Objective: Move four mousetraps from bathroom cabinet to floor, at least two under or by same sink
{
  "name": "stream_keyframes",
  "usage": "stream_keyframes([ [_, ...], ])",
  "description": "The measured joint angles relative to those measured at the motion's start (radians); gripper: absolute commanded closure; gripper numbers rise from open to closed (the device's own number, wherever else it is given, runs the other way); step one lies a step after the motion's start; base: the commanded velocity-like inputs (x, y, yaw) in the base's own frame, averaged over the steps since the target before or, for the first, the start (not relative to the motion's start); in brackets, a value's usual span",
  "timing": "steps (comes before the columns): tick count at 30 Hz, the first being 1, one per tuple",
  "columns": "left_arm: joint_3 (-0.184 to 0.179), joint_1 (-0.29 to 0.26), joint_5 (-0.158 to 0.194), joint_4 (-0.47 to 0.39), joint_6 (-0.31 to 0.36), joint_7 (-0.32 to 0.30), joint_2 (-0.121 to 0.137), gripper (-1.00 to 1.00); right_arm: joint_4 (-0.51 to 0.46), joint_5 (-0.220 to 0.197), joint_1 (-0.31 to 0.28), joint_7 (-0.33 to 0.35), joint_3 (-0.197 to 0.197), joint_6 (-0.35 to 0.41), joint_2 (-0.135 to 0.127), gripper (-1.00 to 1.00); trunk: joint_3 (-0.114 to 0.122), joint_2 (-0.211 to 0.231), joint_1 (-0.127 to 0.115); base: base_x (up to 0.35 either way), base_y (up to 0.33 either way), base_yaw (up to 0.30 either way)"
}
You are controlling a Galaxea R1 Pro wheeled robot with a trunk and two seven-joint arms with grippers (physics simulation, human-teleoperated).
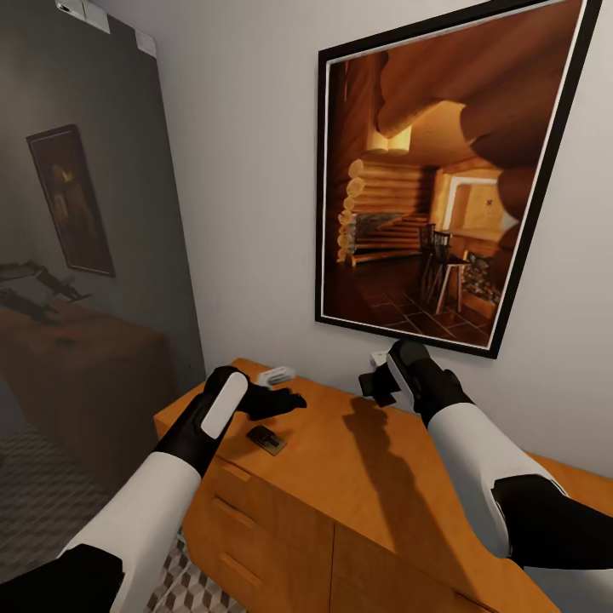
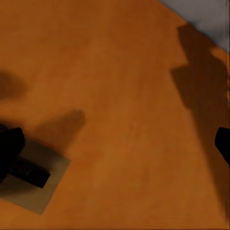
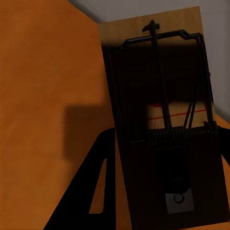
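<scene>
Mousetrap [image 3: 160, 124] clamped between right jaws, above cabinet [image 3: 48, 96]

A mousetrap [image 1: 266, 439] lay on the cabinet [image 1: 358, 477], at 5 o'clock from the left gripper [image 1: 285, 400]. The right gripper [image 1: 380, 383] held another mousetrap [image 1: 377, 386] beneath a framed picture [image 1: 434, 170].

cabinet [image 1: 358, 464] top | mousetrap [image 1: 266, 439] lying flat | small white object [image 1: 277, 375] (blurred, possibly resting there)

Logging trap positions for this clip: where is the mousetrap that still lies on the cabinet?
In the head view the mousetrap lies flat on the cabinet top near its left front corner, just below the left end effector.
</scene>
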Motion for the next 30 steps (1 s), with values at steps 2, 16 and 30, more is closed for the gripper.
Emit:
stream_keyframes([
  [2, 0.000, 0.000, 0.012, 0.000, 0.000, -0.011, 0.000, -1.00, 0.000, 0.000, 0.000, 0.000, 0.000, 0.000, 0.000, 1.00, 0.000, 0.000, 0.000, 0.000, 0.000, 0.000],
  [16, -0.001, 0.000, 0.027, 0.000, 0.000, -0.087, -0.001, -1.00, 0.000, -0.001, 0.000, 0.000, 0.000, 0.000, 0.000, 1.00, 0.000, 0.000, 0.000, 0.000, 0.101, 0.000],
  [30, -0.002, 0.000, 0.031, -0.004, 0.001, -0.024, -0.002, -1.00, 0.000, -0.003, 0.000, -0.001, 0.000, 0.000, 0.000, 1.00, 0.000, 0.000, 0.000, 0.000, 0.293, -0.012],
])
